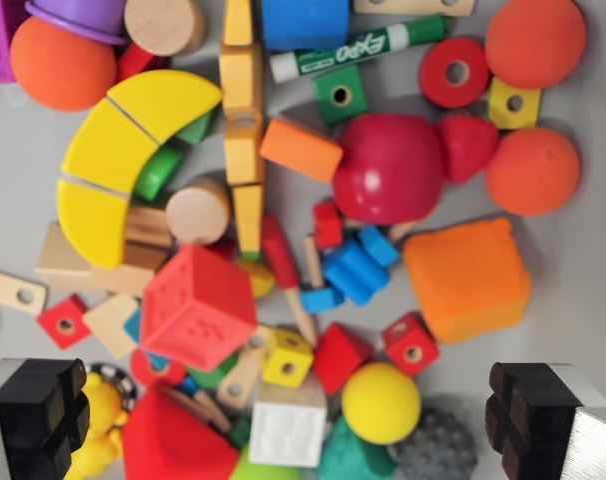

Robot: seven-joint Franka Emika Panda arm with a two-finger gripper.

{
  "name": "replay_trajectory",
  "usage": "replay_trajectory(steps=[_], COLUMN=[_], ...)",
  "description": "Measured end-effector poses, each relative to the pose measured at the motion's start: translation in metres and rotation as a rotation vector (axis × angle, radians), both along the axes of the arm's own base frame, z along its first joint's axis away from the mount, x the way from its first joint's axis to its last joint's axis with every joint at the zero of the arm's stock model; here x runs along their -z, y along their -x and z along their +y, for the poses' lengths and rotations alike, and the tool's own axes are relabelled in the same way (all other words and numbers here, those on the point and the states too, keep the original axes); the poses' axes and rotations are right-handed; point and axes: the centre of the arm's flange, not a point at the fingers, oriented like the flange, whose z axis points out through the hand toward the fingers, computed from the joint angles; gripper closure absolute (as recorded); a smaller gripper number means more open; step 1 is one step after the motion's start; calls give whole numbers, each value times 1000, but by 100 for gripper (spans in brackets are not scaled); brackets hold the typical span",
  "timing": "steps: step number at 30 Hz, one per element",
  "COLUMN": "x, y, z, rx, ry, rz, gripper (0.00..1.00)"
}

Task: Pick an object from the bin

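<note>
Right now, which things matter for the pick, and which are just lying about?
For the job:
gripper, open above the pile
yellow ball between its fingers
white block

Lying about:
marker
orange cube
red apple
yellow arch pieces

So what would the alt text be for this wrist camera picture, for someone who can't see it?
Looking straight down, a robot gripper hangs open above a grey bin crammed with bright toys. Among them are a red embossed cube, a yellow ball, an orange block, yellow arch pieces and a green Expo marker.
</note>
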Motion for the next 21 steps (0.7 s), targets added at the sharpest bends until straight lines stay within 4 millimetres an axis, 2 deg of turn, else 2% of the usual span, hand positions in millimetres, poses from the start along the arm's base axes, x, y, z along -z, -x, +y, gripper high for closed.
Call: replay_trajectory(steps=[21], x=[4], y=[0], z=[5], rx=[21], ry=[0], rz=[2], gripper=[0])
